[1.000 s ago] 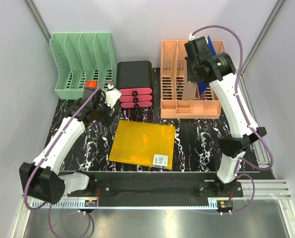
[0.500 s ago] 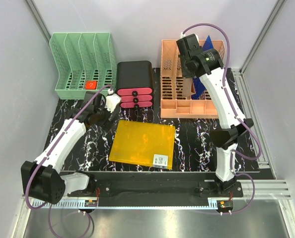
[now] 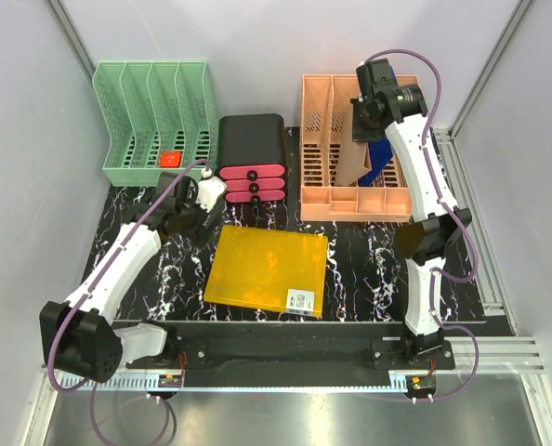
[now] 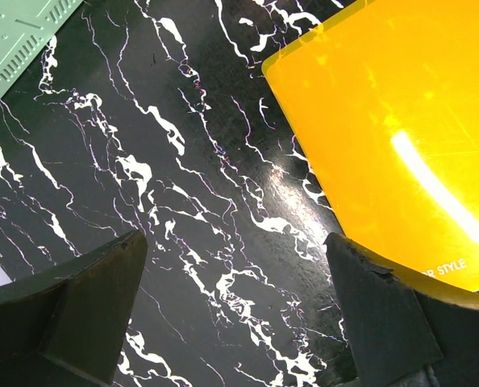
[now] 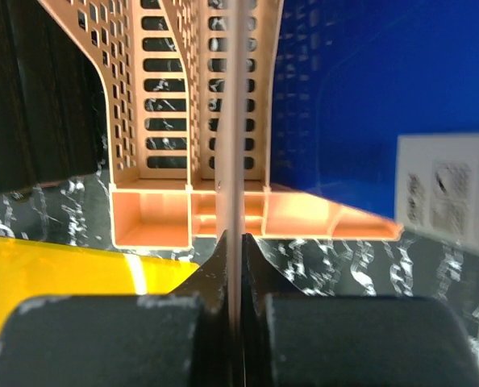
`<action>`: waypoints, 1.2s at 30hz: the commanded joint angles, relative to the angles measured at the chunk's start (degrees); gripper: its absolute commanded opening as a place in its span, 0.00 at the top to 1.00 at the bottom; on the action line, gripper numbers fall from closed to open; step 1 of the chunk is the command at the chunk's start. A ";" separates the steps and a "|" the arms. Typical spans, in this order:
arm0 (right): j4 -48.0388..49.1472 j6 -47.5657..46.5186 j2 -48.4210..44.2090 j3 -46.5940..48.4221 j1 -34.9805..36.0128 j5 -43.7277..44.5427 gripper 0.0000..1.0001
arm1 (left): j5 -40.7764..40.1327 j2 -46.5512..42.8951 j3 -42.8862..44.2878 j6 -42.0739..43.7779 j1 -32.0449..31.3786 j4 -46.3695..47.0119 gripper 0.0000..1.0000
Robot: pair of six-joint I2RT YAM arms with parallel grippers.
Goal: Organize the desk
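Right gripper (image 5: 233, 243) clamping sheet (image 5: 234, 121), blue folder (image 5: 344, 105) beside

Top external: high at the near side, steeply down over the whole desk (image 3: 369, 265). Left wrist: close above it, facing down beside the yellow folder (image 4: 401, 121). Right wrist: close, edge-on along a thin sheet (image 5: 233, 121) into the peach file rack (image 5: 151, 121). Folder and rack shared with top view.
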 commanded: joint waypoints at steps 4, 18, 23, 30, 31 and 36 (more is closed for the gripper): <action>2.73 2.39 5.02 2.33 -4.04 -13.64 1.00 | 1.34 -1.97 -0.26 -1.13 0.24 1.77 0.01; 12.73 2.57 -8.03 -4.67 -4.22 -7.60 0.00 | 2.75 -1.88 -0.96 -2.53 0.33 1.77 0.01; 21.00 2.22 -20.09 -16.81 -4.22 -6.19 0.00 | 3.19 -1.88 -1.05 -2.54 0.33 1.77 0.01; 40.49 5.38 -45.05 -54.97 -4.13 -13.12 0.00 | 3.37 -1.80 -1.05 -1.92 0.24 1.77 0.01; 44.78 5.73 -47.16 -59.06 -4.04 -14.26 0.00 | 3.54 -1.80 -1.05 -1.92 0.24 1.77 0.01; 54.92 6.70 -56.31 -79.81 -2.99 -17.17 0.00 | 3.98 -1.53 -1.22 -1.92 0.24 1.77 0.01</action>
